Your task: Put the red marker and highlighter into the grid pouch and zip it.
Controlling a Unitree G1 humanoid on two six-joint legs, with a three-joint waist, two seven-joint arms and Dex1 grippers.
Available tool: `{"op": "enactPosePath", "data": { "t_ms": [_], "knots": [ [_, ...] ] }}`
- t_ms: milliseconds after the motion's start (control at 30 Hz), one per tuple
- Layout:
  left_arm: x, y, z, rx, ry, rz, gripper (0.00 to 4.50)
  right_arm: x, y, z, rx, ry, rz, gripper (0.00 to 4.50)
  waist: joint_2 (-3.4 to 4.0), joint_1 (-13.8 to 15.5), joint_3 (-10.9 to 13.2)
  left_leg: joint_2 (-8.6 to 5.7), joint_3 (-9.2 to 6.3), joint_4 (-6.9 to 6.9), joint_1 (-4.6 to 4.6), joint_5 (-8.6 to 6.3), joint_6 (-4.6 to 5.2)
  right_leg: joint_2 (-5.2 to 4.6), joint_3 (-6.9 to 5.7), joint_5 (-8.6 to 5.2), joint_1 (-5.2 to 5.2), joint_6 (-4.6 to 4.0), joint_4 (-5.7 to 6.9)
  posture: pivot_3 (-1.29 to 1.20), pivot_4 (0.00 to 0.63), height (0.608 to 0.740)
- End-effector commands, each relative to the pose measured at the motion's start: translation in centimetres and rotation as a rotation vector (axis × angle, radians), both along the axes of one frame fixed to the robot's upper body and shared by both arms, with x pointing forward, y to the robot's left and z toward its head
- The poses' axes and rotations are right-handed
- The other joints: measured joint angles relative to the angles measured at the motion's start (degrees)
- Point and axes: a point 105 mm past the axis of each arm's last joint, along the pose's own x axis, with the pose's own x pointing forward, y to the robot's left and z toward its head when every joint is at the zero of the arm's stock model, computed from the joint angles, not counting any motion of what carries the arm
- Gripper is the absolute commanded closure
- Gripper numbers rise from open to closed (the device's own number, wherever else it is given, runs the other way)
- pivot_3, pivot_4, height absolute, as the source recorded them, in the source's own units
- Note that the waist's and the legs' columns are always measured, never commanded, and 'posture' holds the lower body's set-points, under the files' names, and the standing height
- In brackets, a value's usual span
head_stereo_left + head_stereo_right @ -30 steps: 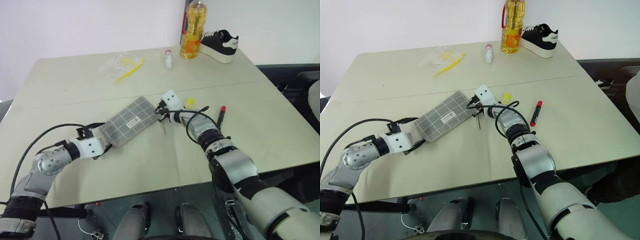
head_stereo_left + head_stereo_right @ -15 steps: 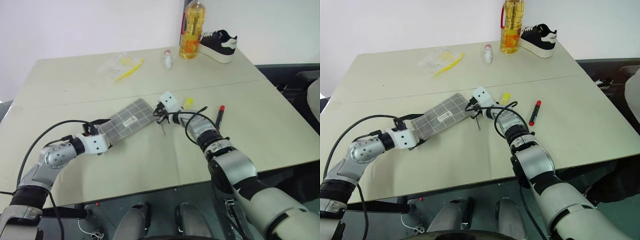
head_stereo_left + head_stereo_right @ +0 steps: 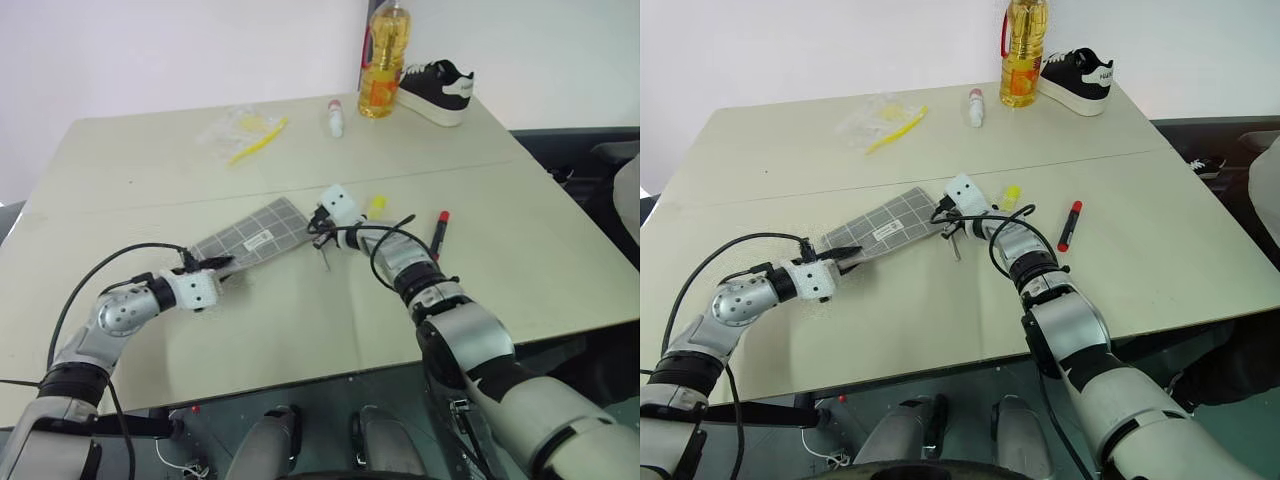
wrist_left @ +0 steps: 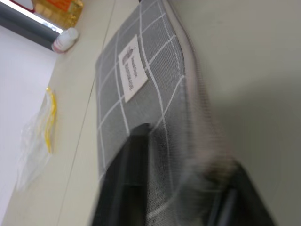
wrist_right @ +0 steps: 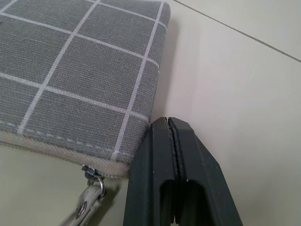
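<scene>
Your left gripper (image 3: 222,266) is closing its fingers on the near end of the grid pouch (image 3: 250,236), which lies flat on the surface (image 3: 300,320). Your right gripper (image 3: 318,226) rests at the pouch's far corner by the zipper pull (image 5: 89,200), fingers together on nothing. The highlighter (image 3: 377,206) and the red marker (image 3: 440,230) lie on the surface to the right of the pouch.

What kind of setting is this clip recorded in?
Probably an indoor lab or test room, staged rather than a real home: a plain beige table against a bare white wall, with unrelated props on it, a bottle of oil, a sneaker and a grid pouch.
</scene>
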Motion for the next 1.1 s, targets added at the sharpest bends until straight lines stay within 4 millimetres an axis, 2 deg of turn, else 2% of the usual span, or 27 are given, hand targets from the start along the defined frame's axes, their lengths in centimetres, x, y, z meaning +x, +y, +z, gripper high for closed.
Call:
{"op": "enactPosePath", "data": {
  "t_ms": [33, 200, 300, 400, 500, 567, 633, 733, 833, 1000, 1100],
  "knots": [
    [0.2, 0.3, 1.5, -0.039, -0.056, 0.005, 4.43, 0.2, 0.2, 0.8, 0.003, -0.038, 0.008, 4.50, 0.00, 0.0, 0.0, 0.00, 0.00, 0.00, 0.00, 0.00, 0.00, 0.00, 0.00, 0.00, 0.01, 0.00, 0.00, 0.00, 0.150, 0.740],
    [-0.2, 0.6, 2.0, -0.140, -0.036, 0.049, 4.43, 0.9, -0.6, 2.4, 0.005, -0.127, -0.022, 4.50, 0.01, -0.1, 0.0, 0.00, 0.00, 0.00, -0.01, 0.00, 0.00, 0.00, 0.01, 0.00, 0.00, 0.00, 0.01, 0.00, 0.150, 0.740],
    [-0.6, -0.3, 3.6, -0.329, -0.001, 0.105, 4.43, 1.6, -2.6, 5.1, 0.002, -0.253, -0.068, 4.50, 0.03, 0.0, 0.0, -0.01, 0.00, 0.01, -0.08, 0.00, 0.00, -0.02, 0.03, 0.00, -0.02, 0.00, 0.00, 0.00, 0.150, 0.740],
    [-1.6, -1.8, 4.7, -0.454, 0.060, 0.123, 4.50, 1.4, -5.0, 7.0, 0.033, -0.272, -0.098, 3.65, 0.01, 0.0, 0.0, -0.02, 0.00, 0.05, -0.12, 0.00, 0.00, -0.03, 0.04, 0.00, -0.04, 0.00, -0.01, 0.00, 0.150, 0.740],
    [-2.5, -3.0, 5.1, -0.546, 0.115, 0.145, 4.50, -0.1, -6.6, 8.2, 0.093, -0.246, -0.073, 2.24, -0.01, 0.1, 0.0, 0.00, -0.01, 0.04, -0.12, 0.00, 0.01, -0.02, 0.04, -0.01, 0.11, 0.01, -0.03, 0.00, 0.150, 0.740],
    [-3.2, -3.7, 5.1, -0.577, 0.136, 0.142, 4.50, -1.7, -7.6, 8.4, 0.142, -0.201, -0.035, 1.13, -0.02, 0.1, 0.0, 0.02, -0.02, 0.04, -0.13, 0.00, 0.01, 0.01, 0.03, -0.02, 0.13, 0.01, -0.02, 0.00, 0.150, 0.740],
    [-3.6, -4.5, 5.1, -0.602, 0.158, 0.137, 4.50, -3.5, -8.5, 8.4, 0.191, -0.151, 0.014, 0.26, -0.02, 0.1, 0.0, 0.03, -0.01, 0.03, -0.11, 0.00, 0.02, 0.01, 0.03, -0.03, 0.15, 0.00, -0.02, 0.00, 0.150, 0.740],
    [-4.1, -5.6, 4.9, -0.626, 0.198, 0.118, 4.50, -5.9, -9.1, 8.1, 0.228, -0.088, 0.082, 0.26, -0.02, 0.3, 0.0, 0.04, -0.02, 0.06, -0.12, 0.00, 0.02, 0.01, 0.03, -0.04, 0.18, -0.01, -0.04, 0.00, 0.150, 0.740],
    [-4.4, -6.5, 4.8, -0.638, 0.234, 0.098, 4.50, -7.1, -8.8, 8.2, 0.264, -0.063, 0.099, 0.26, -0.03, 0.2, 0.0, 0.04, -0.01, 0.09, -0.13, 0.00, 0.03, 0.00, 0.03, -0.13, 0.18, -0.16, -0.07, 0.00, 0.150, 0.740],
    [-4.6, -7.0, 5.1, -0.639, 0.249, 0.075, 4.50, -6.6, -8.4, 7.4, 0.205, -0.079, 0.039, 0.26, -0.05, 0.5, 0.0, 0.05, -0.01, 0.12, -0.13, 0.00, 0.02, -0.02, 0.02, -0.15, 0.20, -0.19, -0.10, 0.00, 0.150, 0.740],
    [-4.6, -7.1, 5.2, -0.631, 0.250, 0.069, 4.50, -6.4, -8.0, 7.6, 0.233, -0.070, 0.029, 0.26, -0.05, 0.5, 0.0, 0.05, 0.00, 0.12, -0.15, 0.00, 0.02, -0.03, 0.02, -0.15, 0.22, -0.20, -0.18, 0.00, 0.150, 0.740]
  ]
}}
